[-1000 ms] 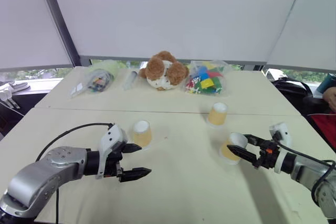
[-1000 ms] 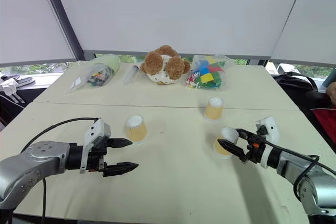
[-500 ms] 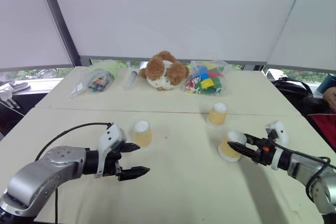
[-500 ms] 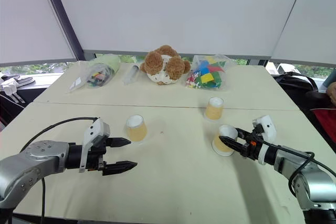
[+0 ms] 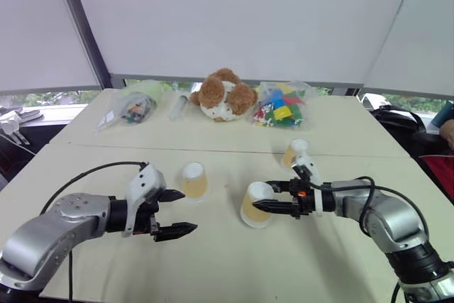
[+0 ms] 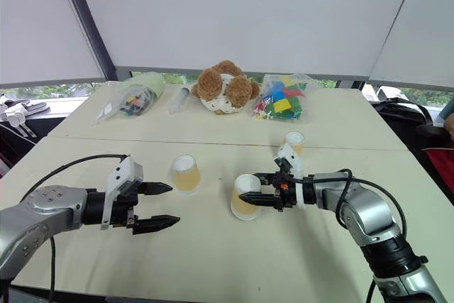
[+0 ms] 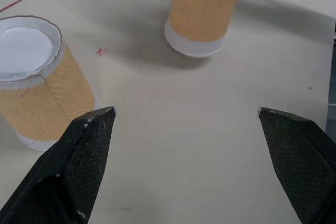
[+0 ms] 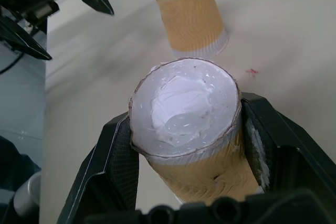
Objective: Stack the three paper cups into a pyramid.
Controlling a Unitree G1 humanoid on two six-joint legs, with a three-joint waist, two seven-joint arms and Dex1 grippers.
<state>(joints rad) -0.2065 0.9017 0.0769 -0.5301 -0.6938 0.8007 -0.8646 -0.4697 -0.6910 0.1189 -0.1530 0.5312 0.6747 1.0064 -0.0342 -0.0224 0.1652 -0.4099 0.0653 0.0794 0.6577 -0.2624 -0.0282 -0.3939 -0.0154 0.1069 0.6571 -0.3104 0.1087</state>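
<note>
Three paper cups stand upside down, white flat ends up, on the cream table (image 5: pixel 227 274). My right gripper (image 5: pixel 262 196) is shut on one paper cup (image 5: pixel 255 204) near the table's middle, a finger on each side of it (image 8: pixel 185 109); whether its rim touches the table I cannot tell. A second cup (image 5: pixel 193 179) stands free to its left, also seen from the wrist (image 7: pixel 35 80). The third cup (image 5: pixel 295 152) stands behind my right wrist. My left gripper (image 5: pixel 174 212) hovers open, just left of and nearer than the second cup, holding nothing.
Along the far table edge sit a teddy bear (image 5: pixel 223 96), a bag of colourful blocks (image 5: pixel 281 108), another clear bag (image 5: pixel 132 106) and a clear tube (image 5: pixel 177 104). A dark bag (image 5: pixel 391 116) and a person's arm (image 5: pixel 447 130) are at the far right.
My right gripper shut on the cup at the right and carried it left to the table's middle, near the second cup. The left gripper stayed where it was, open.
</note>
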